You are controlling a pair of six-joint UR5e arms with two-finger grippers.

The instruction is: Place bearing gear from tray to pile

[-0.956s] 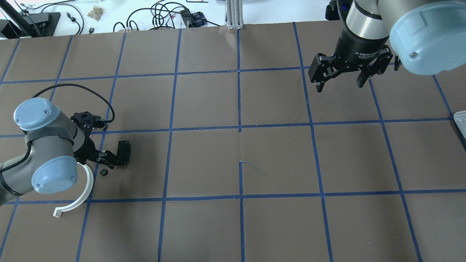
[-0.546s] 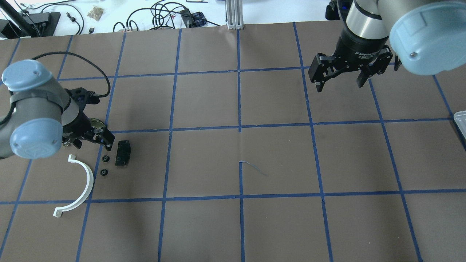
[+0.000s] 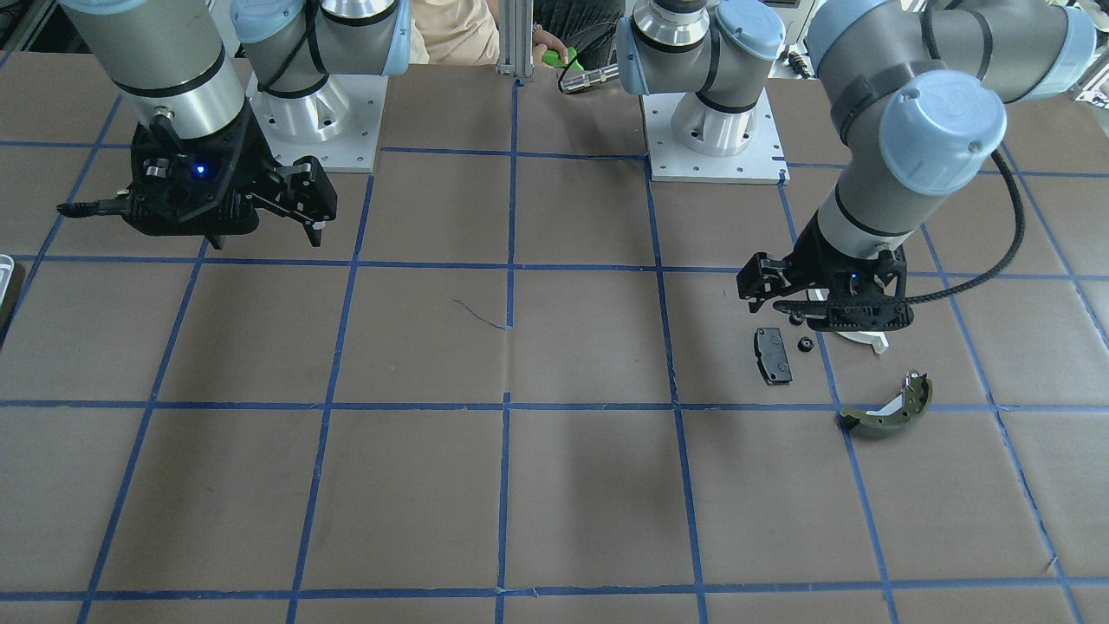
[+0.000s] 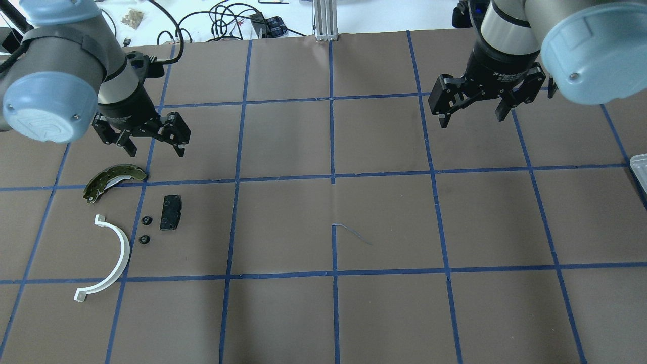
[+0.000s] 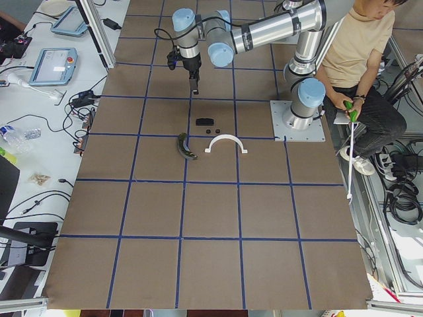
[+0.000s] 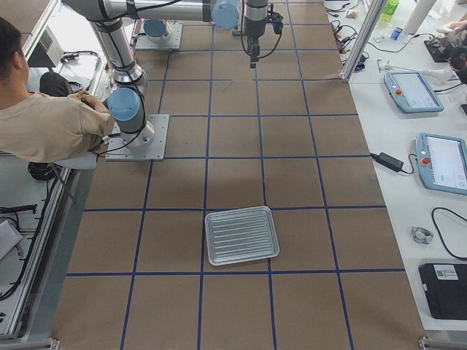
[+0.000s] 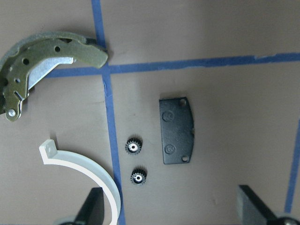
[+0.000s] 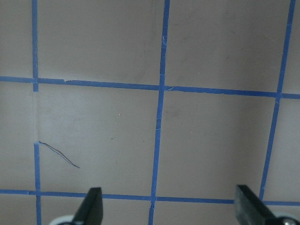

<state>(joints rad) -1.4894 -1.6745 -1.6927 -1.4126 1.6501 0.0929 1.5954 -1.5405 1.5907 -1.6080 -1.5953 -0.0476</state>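
The pile lies at the left of the overhead view: a white half-ring (image 4: 108, 258), a black plate (image 4: 171, 212), an olive brake shoe (image 4: 113, 181) and two small black bearing gears (image 4: 146, 220) (image 4: 144, 239). My left gripper (image 4: 154, 146) hangs open and empty above the table, just beyond the pile. Its wrist view looks down on both gears (image 7: 133, 147) (image 7: 138, 177), the plate (image 7: 176, 130) and the shoe (image 7: 42, 65). My right gripper (image 4: 471, 119) is open and empty over bare table at the far right. Only a sliver of the tray (image 4: 639, 169) shows at the right edge; the exterior right view shows the whole tray (image 6: 241, 235).
Blue tape lines grid the brown table cover (image 4: 333, 227). Cables and small devices (image 4: 222, 23) lie beyond the far edge. An aluminium post (image 4: 326, 20) stands at the far middle. A person (image 6: 44, 124) sits beside the robot bases.
My left gripper has risen from low beside the black plate and moved to the far side of the pile. Both gears still lie by the plate, and the brake shoe is uncovered. The right arm is still.
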